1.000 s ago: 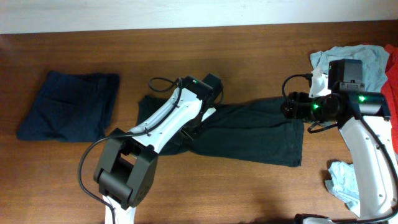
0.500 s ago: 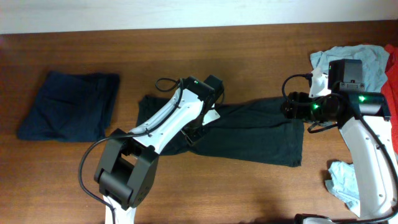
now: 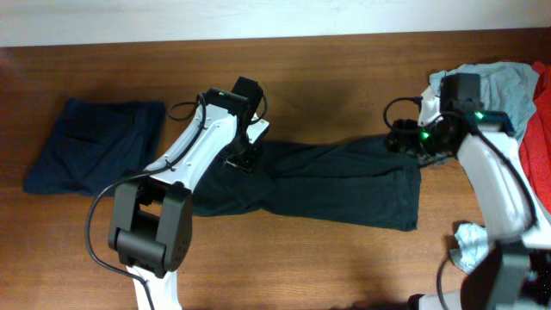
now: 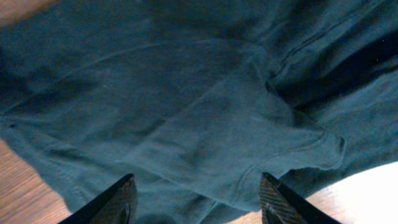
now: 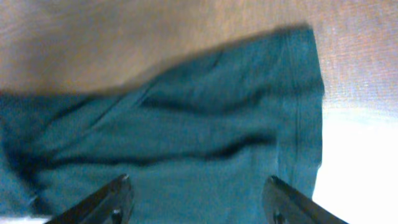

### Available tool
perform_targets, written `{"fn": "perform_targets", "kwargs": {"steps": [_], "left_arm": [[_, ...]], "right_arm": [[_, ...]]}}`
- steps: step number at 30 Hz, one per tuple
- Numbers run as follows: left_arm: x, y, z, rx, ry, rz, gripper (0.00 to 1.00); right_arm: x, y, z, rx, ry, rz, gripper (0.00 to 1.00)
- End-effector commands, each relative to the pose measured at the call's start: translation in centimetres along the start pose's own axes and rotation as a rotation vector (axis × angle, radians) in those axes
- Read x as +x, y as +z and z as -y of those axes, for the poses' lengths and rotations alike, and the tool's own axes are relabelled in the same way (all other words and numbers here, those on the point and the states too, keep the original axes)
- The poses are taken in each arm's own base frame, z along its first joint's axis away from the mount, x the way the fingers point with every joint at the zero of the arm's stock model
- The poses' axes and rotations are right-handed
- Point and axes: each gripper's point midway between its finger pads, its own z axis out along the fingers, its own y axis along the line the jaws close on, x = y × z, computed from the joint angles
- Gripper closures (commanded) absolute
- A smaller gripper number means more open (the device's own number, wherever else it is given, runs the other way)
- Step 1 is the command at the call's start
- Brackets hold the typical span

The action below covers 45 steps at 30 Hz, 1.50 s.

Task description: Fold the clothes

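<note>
Your worktop [image 3: 344, 77] carries everything. The biggest thing on it is the dark shirt [image 3: 344, 185], stretched across the middle, fairly flat toward its right edge and bunched into overlapping layers at its left end. It is not yet folded. Well apart at the far left sits a navy garment [image 3: 95, 146], already folded into a neat block. At the far right a light-blue garment [image 3: 508, 90] and a red garment [image 3: 542, 120] lie in a loose heap.

Your left tool [image 3: 239, 159] hangs over the bunched end with its jaws apart and nothing between them. Your right tool [image 3: 400, 138] hangs over the shirt's upper right corner, also spread and empty.

The trouble I expect is at the left. Those layers overlap, so a pinch there may catch one layer too many or too few and skew the fold. The right tool is just beside the heap, so a wide reach could snag the light-blue cloth and drag it in. A pull from one end alone may slide the whole shirt.

The surface is smooth brown wood with a slight sheen, giving cloth little grip. Of the room you see only a pale wall [image 3: 258, 21] along the far edge.
</note>
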Motion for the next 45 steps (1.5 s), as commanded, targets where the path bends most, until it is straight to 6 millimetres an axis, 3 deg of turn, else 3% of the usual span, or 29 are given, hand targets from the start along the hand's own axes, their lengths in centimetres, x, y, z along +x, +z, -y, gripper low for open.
{"fn": "perform_targets", "kwargs": {"steps": [1,4,8,12,18,22,25,29,31,33,34,38,42,45], "left_arm": [[0.1,-0.3,-0.1,0.022,0.009,0.020,0.36],[-0.2,0.2,-1.0,0.021,-0.016,0.031,0.35],[-0.3,0.8,-2.0,0.019,-0.040,0.038,0.35],[-0.8,0.8,-2.3,0.015,-0.044,0.061,0.31],[-0.9,0.8,-2.3,0.015,-0.052,0.063,0.31],[-0.9,0.8,-2.3,0.015,-0.052,0.063,0.31],[-0.9,0.8,-2.3,0.015,-0.052,0.063,0.31],[-0.8,0.8,-2.4,0.015,-0.054,0.062,0.31],[-0.8,0.8,-2.4,0.015,-0.054,0.060,0.31],[-0.6,0.8,-2.4,0.016,-0.054,0.052,0.31],[-0.6,0.8,-2.3,0.017,-0.054,0.051,0.31],[-0.5,0.8,-2.3,0.017,-0.054,0.049,0.31],[-0.4,0.8,-2.3,0.017,-0.054,0.045,0.31],[-0.4,0.8,-2.3,0.018,-0.054,0.042,0.31]], "right_arm": [[-1.7,2.9,2.4,0.027,0.044,0.011,0.32],[-3.1,5.4,5.2,0.043,0.090,0.034,0.31],[-4.3,7.4,8.4,0.025,0.130,0.063,0.31],[-5.0,8.9,9.2,-0.029,0.136,0.085,0.31],[-3.8,11.7,8.0,-0.090,0.106,0.028,0.34],[-3.6,12.4,7.6,-0.102,0.078,0.017,0.37],[-3.8,12.4,7.6,-0.102,0.075,0.027,0.41],[-3.8,12.3,6.9,-0.143,0.047,0.025,0.65],[-3.6,12.3,7.0,-0.141,0.050,0.020,0.75],[-3.6,12.0,7.4,-0.138,0.062,0.015,0.91],[-3.6,11.6,7.6,-0.136,0.069,0.014,0.94],[-3.9,8.5,7.6,-0.142,0.050,0.028,0.96],[-3.6,4.9,5.3,-0.218,-0.002,0.035,0.96],[-2.5,3.5,4.7,-0.222,0.013,0.002,0.96]]}}
